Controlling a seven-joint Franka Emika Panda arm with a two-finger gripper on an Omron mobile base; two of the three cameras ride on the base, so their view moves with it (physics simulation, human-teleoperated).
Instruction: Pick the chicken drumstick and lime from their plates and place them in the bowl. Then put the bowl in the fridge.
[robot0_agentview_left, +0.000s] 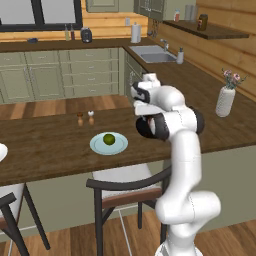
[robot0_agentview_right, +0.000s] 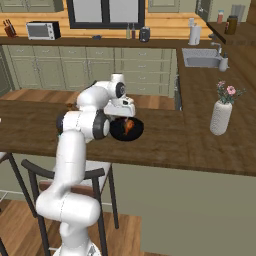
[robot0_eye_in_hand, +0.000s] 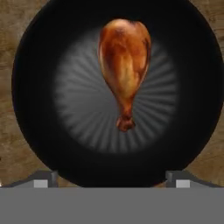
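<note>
Nearest to us, in the hand view, the gripper (robot0_eye_in_hand: 112, 179) hangs directly above the bowl (robot0_eye_in_hand: 30, 87), its fingers (robot0_eye_in_hand: 41, 179) spread wide and holding nothing. The chicken drumstick (robot0_eye_in_hand: 124, 65) lies free on the bowl's floor, fat end away from the fingers, thin bone end toward them. We judge the drop of this piece complete; the step in hand is to lift the arm straight up, clear of the rim, before swinging toward the lime (robot0_agentview_left: 109, 138). The drumstick is glossy orange-brown; the bowl is deep and glossy black and rests on the wooden surface (robot0_agentview_right: 165, 140). Farther along the surface, the lime, round and yellow-green, sits at the centre of the pale blue-green plate (robot0_agentview_left: 97, 146), well apart from the bowl.
</note>
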